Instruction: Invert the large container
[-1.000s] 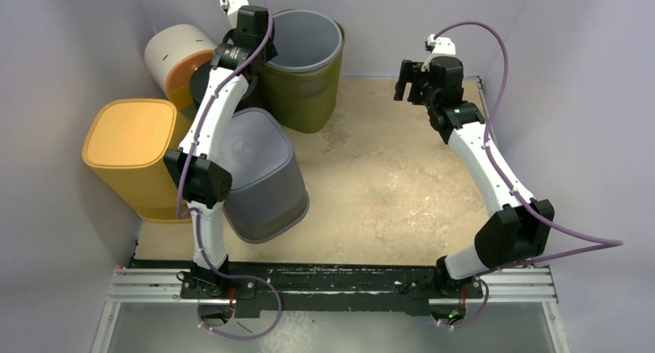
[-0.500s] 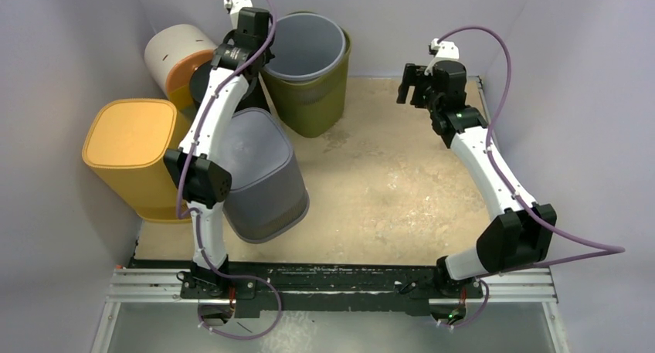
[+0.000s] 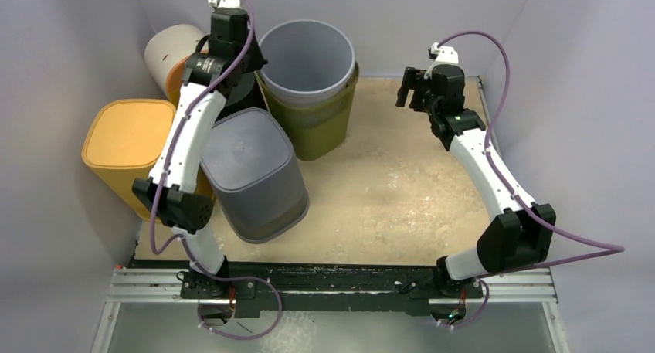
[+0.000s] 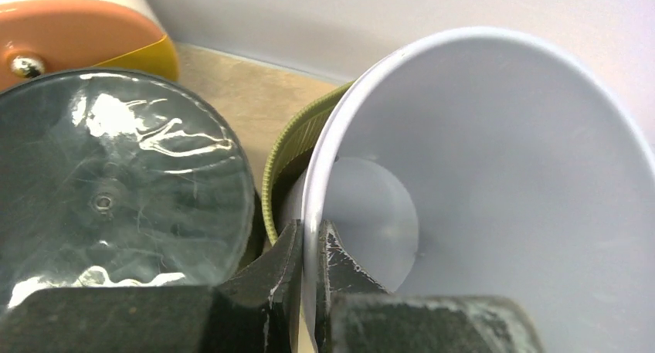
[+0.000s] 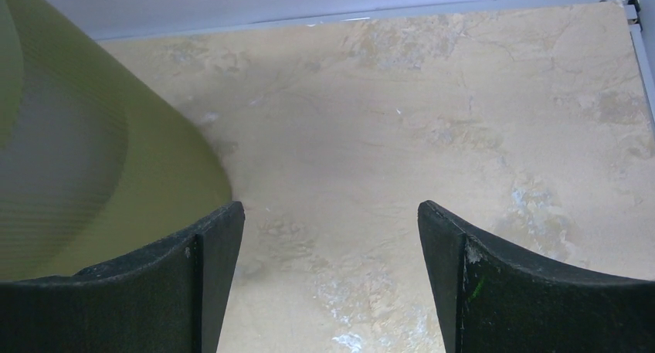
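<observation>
Rails [image 3: 332,287] carrying both arm bases are seen along the near edge of the sandy worktop [image 3: 386,191]. Just beyond them on the left, a grey square bin [image 3: 255,175] is stood with its flat face up, and a yellow-orange bin [image 3: 127,148] is set close beside it, nearer the left wall. The left arm is stretched over the grey bin toward the back. Farther on, a dark glossy round tub [image 4: 116,191] is partly hidden under that arm, with a white-and-orange cylinder [image 3: 174,56] in the far left corner behind it.

At the far centre the large container [image 3: 320,129] is found: an olive tub, open end up, with a grey liner bucket [image 3: 309,56] seated in it and standing proud of its rim. The left end effector [image 4: 311,233] is clamped on the liner's left rim, one finger inside the wall and one outside, next to the olive rim.

On the far right, the right end effector [image 5: 328,214] is held wide apart above bare worktop, with nothing gripped; the olive wall is seen to its left, apart from it.
</observation>
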You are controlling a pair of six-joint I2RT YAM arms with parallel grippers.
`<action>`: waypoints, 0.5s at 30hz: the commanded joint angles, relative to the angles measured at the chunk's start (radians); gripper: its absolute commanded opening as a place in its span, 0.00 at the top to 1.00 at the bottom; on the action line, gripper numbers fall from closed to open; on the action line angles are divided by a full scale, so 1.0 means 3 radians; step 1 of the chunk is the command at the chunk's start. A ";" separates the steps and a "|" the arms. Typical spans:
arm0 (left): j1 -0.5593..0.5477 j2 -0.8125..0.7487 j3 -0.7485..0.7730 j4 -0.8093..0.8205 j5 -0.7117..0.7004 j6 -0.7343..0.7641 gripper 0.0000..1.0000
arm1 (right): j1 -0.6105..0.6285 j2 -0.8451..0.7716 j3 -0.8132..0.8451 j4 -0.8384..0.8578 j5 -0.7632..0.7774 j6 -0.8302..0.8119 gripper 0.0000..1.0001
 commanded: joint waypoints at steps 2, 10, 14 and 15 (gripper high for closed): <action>-0.0042 -0.0518 -0.0089 0.0322 0.0584 -0.0032 1.00 | -0.0019 -0.0200 -0.0034 0.0147 0.0024 0.0057 0.16; -0.0082 -0.0970 -0.0539 0.0592 0.0948 -0.0113 1.00 | -0.0019 -0.0282 -0.0037 0.0095 0.0047 0.0064 0.15; -0.0085 -0.1094 -0.0534 0.0648 0.0988 -0.0127 1.00 | -0.0019 -0.0360 0.0149 -0.0022 -0.0165 0.0077 0.12; -0.0081 -0.1110 -0.0526 0.0637 0.0988 -0.0124 1.00 | -0.0019 -0.0384 0.0207 -0.0053 -0.0279 0.0078 0.11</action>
